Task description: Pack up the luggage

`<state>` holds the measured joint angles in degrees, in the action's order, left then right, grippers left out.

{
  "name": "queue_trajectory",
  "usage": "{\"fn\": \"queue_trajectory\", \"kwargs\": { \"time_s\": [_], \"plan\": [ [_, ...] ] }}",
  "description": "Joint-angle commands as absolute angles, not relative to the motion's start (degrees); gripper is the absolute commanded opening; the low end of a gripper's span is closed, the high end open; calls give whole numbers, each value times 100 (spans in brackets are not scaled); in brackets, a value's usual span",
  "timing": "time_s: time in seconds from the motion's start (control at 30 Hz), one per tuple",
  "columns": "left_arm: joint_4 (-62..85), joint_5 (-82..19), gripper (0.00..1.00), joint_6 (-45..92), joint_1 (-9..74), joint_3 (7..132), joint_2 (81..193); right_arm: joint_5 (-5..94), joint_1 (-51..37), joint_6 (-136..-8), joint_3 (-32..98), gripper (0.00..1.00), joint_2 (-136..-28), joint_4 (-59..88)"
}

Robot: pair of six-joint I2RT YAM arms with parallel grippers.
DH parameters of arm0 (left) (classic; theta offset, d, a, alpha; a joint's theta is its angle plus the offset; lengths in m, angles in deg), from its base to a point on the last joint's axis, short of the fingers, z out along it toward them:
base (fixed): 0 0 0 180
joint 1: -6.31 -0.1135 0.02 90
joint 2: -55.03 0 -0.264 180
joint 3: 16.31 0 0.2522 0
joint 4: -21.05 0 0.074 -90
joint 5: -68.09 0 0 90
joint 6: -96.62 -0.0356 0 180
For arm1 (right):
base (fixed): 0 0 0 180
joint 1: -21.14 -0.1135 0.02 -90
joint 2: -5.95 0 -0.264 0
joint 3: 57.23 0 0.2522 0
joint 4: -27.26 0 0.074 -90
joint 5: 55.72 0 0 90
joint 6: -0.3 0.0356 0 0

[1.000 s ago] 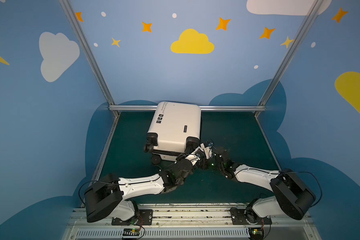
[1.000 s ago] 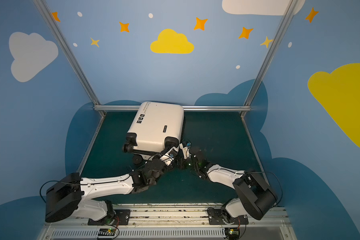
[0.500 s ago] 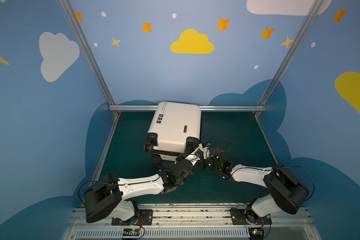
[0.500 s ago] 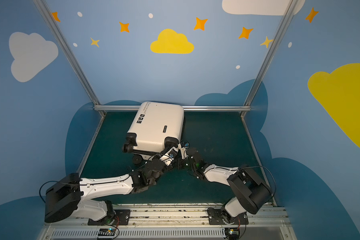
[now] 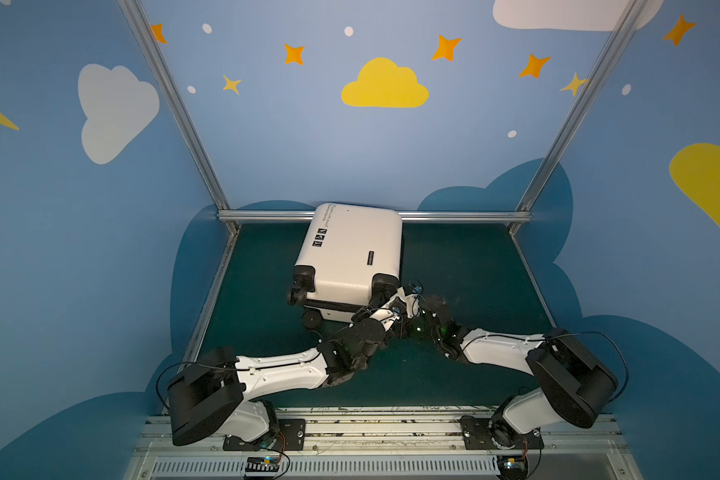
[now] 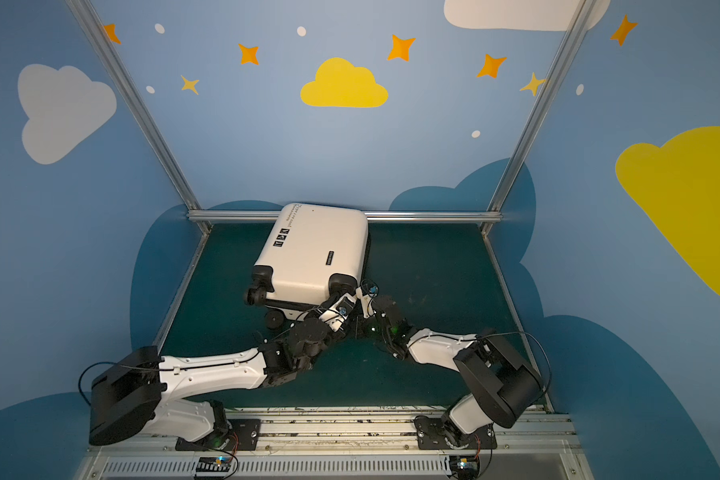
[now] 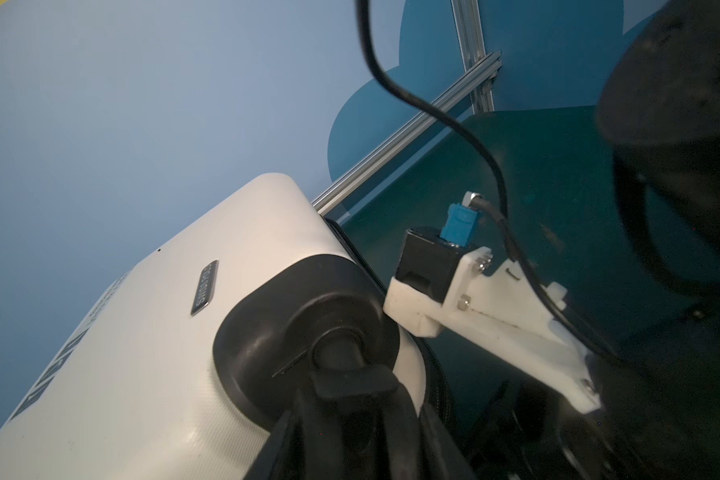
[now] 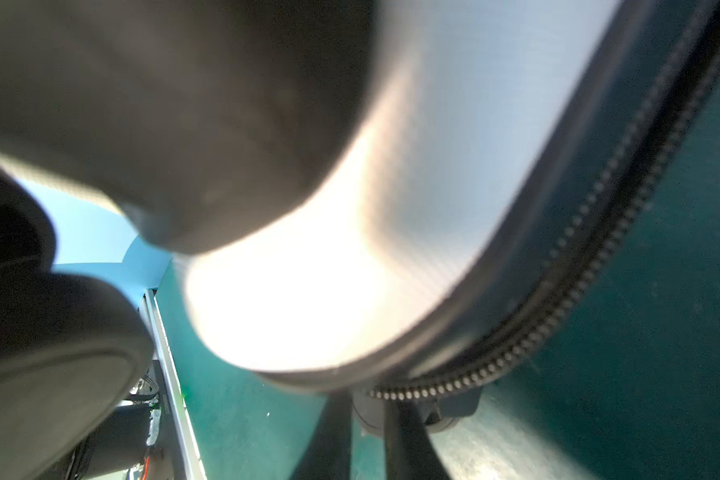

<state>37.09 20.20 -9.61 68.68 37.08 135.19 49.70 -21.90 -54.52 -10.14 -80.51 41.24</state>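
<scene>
Right now the luggage [image 5: 350, 253] lies flat on the dark green tabletop [image 5: 466, 266], with its cream shell facing up and closed over the lower half. In both top views it sits toward the back, a little left of centre. Its far end is near the metal rail [image 5: 454, 216] at the back, and its wheeled end faces the robot, turned slightly askew. Three small square icons [image 5: 319, 237] run along its left edge, and a small dark badge [image 5: 370, 257] sits near its right edge. Two black wheels [image 5: 299, 294] show at the near left corner.

Both arms meet at the near right corner. The left hand [image 7: 350, 440] is at the black wheel housing [image 7: 267, 332] there. The left wrist view shows its dark fingers [image 7: 279, 449] on either side of the caster, but I cannot tell whether they clamp it or only flank it. Just beside that housing is the right arm's white camera bracket [image 7: 487, 316] with a blue plug [image 7: 457, 224].

The right hand [image 8: 368, 440] is low at the side of the luggage, right at the black zipper band [image 8: 578, 270]. Its two fingers [image 8: 329, 440] are close together with a narrow gap. The view is blurred, and I cannot tell whether anything is pinched between them.

Blue walls [image 5: 100, 249] painted with clouds and stars enclose the tabletop.
</scene>
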Motion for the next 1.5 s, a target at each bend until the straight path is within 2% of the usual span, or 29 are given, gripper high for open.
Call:
{"fn": "queue_trajectory", "kwargs": {
  "time_s": [0.0, 0.23, 0.7, 0.93, 1.2, 1.47],
  "plan": [
    [3788, 1436, 24, -907, 6968, 3876, 13319, 4980, -2263, -5498, -775, 25, -8040, 4470],
    [3805, 1449, 24, -867, 6967, 3816, 13286, 4813, -2355, -5455, -852, 27, -7922, 4665],
    [3771, 1474, 24, -811, 6968, 3753, 13177, 4453, -2495, -5395, -1090, 24, -7589, 4839],
    [3741, 1464, 24, -788, 6976, 3757, 13176, 4430, -2516, -5307, -972, 23, -7897, 4892],
    [3741, 1472, 24, -788, 6977, 3744, 13132, 4361, -2534, -5157, -1026, 20, -8159, 5089],
    [3769, 1474, 24, -780, 6977, 3708, 13111, 4211, -2534, -5146, -1205, 8, -8111, 5049]
  ]
}}
